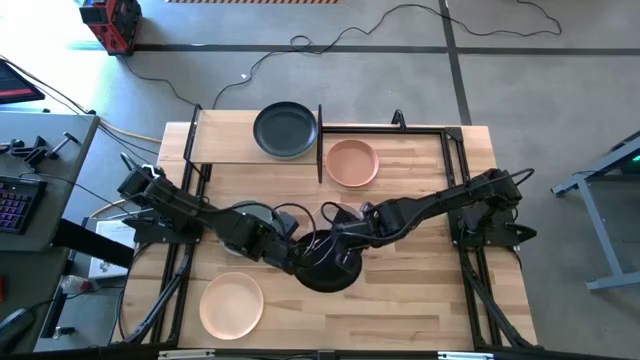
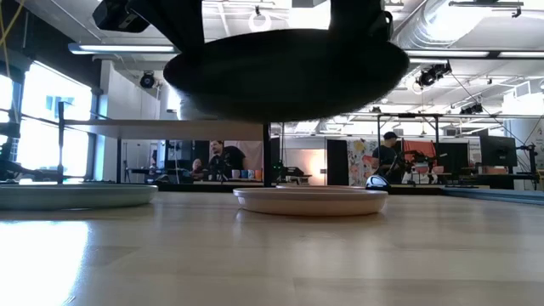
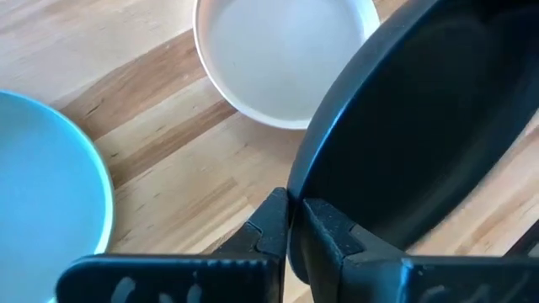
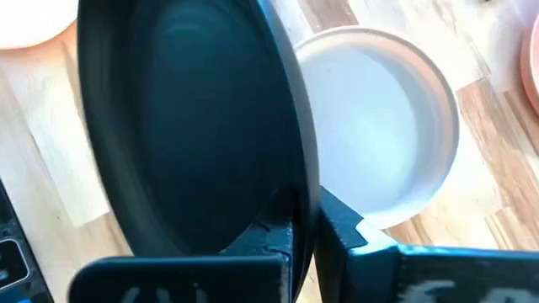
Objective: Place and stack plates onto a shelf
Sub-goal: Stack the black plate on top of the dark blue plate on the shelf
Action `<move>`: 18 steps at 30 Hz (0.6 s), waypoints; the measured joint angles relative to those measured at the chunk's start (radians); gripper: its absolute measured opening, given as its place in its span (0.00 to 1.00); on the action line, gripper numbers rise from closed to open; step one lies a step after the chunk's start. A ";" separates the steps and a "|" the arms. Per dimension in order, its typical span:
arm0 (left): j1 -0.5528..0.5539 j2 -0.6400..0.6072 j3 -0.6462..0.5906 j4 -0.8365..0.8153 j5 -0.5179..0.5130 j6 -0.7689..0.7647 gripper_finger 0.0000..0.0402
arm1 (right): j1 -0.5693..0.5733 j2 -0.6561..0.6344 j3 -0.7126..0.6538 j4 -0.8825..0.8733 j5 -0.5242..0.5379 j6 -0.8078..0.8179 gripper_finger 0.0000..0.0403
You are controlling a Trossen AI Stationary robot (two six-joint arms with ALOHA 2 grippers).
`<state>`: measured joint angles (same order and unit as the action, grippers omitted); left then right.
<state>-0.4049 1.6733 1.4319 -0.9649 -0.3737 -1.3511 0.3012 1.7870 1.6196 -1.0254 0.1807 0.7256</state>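
We have a black plate (image 1: 330, 272) lifted clear of the tabletop (image 1: 420, 300) near the front middle, and both our grippers are pinched onto its rim from opposite sides: the left gripper (image 3: 295, 220) is closed on the edge nearest it, and the right gripper (image 4: 307, 225) is closed on the far edge, each with one finger above the lip and one below. From the low view the plate (image 2: 285, 72) hangs roughly level above a pale plate (image 2: 310, 201) that sits on the wood just under it. We judge this plate to be stiff and fairly light, with a matte finish that should give the pads some bite, but the rim is thin and the hold is narrow, so any tilt or uneven pull between our two arms could twist it loose; if it is ceramic, a drop would likely chip it. The rim is the only sensible place to take it, since the shallow bowl offers nothing to clamp. The shelf (image 1: 225, 140) stands at the back left of the table and already carries another black plate (image 1: 285, 130), with a salmon pink plate (image 1: 352, 163) on the tabletop just beside it and a cream-peach plate (image 1: 231, 304) at front left.
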 joint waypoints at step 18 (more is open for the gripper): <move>0.019 0.000 0.001 0.029 0.023 0.078 0.26 | 0.002 0.001 0.006 0.040 -0.019 0.008 0.00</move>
<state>-0.3855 1.6733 1.4328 -0.9357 -0.3503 -1.2732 0.3033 1.7877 1.6259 -0.9857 0.1613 0.7335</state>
